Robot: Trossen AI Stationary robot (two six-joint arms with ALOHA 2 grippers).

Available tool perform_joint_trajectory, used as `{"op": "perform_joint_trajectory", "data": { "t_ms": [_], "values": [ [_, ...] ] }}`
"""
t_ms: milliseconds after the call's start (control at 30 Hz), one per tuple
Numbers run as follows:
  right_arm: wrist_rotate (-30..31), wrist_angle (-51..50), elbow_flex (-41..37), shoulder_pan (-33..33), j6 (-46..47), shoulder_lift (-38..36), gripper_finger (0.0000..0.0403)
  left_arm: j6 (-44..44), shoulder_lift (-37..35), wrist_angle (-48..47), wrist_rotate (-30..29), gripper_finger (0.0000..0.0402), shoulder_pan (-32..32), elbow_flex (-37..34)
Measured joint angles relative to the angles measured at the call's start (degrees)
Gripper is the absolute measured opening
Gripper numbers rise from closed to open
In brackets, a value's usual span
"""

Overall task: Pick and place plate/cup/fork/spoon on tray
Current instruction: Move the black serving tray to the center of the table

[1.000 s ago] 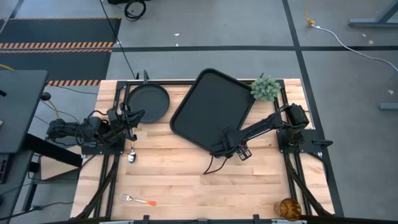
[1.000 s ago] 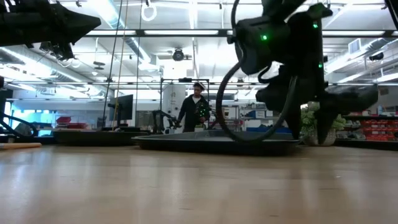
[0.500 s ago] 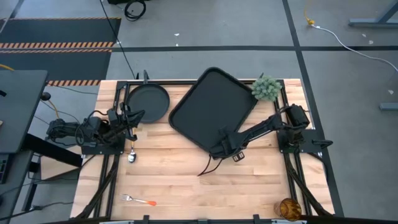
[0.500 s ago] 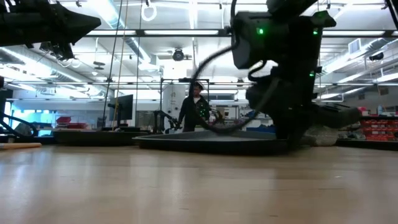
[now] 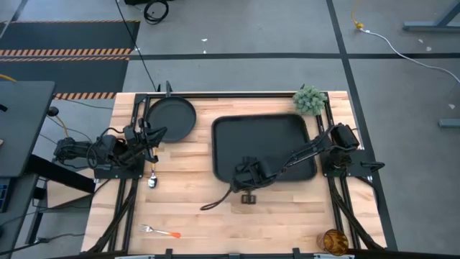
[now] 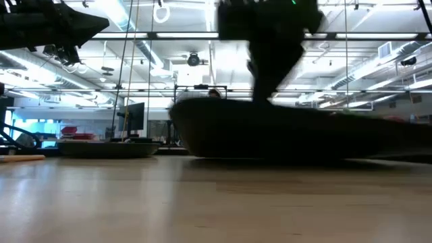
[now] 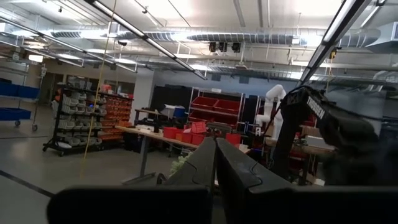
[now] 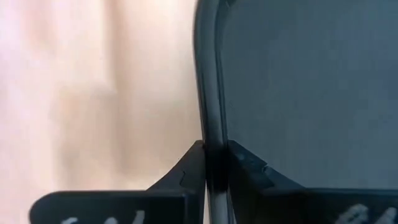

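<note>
Wooden table [image 5: 187,208] now carries the tray [image 5: 262,137] squared, no longer skewed; the right gripper [image 5: 246,178] pinches its 6 o'clock rim. Plate [image 5: 172,119] waits at 10 o'clock, left gripper [image 5: 149,134] pressed together beside it.

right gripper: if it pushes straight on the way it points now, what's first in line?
The tray: the right gripper is already shut on its rim, so going on means sliding along that rim. Beyond the rim lies the wooden table top.
</note>
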Motion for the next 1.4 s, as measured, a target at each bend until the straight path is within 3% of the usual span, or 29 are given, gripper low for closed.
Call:
{"op": "perform_joint_trajectory", "data": {
  "t_ms": [233,500,733,900,1067,1400],
  "values": [
    [-1.95,13.23,0.52,1.63,2.34,0.46,0.0052,0.00,0.00,-0.02,0.02,0.0020,0.00,0.01],
    [1.99,20.63,0.43,2.50,-1.57,0.57,0.0052,0.04,0.00,0.11,0.01,0.0020,0.00,0.01],
    [-3.17,33.74,1.04,0.31,-6.28,8.68,0.0053,0.01,0.02,0.15,0.04,0.0020,-0.01,0.00],
    [-3.08,31.95,5.14,0.18,-8.23,14.22,0.0054,0.07,0.00,-0.17,0.02,0.0020,-0.01,0.00],
    [-3.01,31.27,7.51,0.24,-9.22,14.94,0.0060,0.10,0.02,-0.54,0.05,0.0020,0.00,0.00],
    [-4.29,30.27,7.44,0.29,-9.99,14.58,0.0125,0.09,0.02,-0.79,0.02,0.0020,0.01,0.02]
  ]
}}
